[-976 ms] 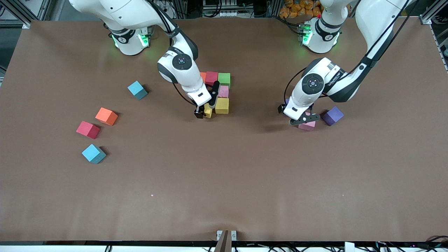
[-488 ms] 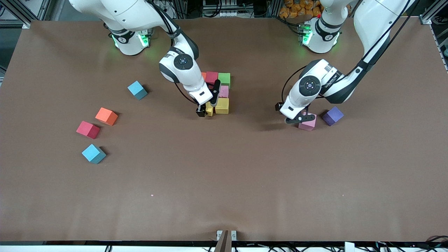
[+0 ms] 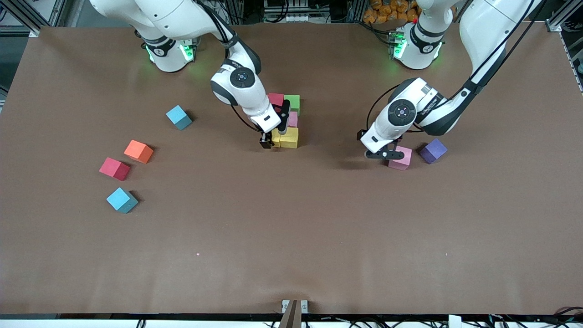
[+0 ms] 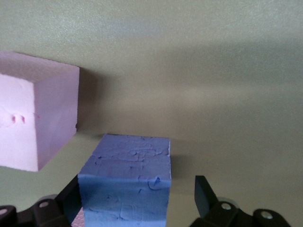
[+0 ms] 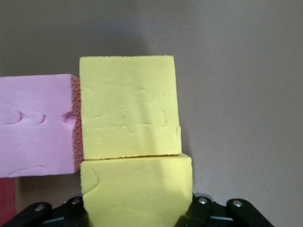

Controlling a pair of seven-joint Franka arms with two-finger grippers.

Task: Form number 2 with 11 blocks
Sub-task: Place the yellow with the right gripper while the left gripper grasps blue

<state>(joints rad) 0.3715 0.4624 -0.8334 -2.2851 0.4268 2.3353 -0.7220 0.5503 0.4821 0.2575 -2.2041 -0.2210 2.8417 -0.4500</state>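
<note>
My right gripper is shut on a yellow block and holds it against a second yellow block at the near end of a cluster. That cluster also has a pink block, a green block and a red block. My left gripper is open and low at the table beside a loose pink block. In the left wrist view its fingers stand on either side of a bluish-purple block, which the hand hides in the front view.
A purple block lies next to the loose pink one. Toward the right arm's end lie a light blue block, an orange block, a red block and another light blue block.
My right gripper carried its yellow block sideways until it met the other yellow block. My left gripper slid off the pink block toward the cluster and came down around the bluish-purple block.
</note>
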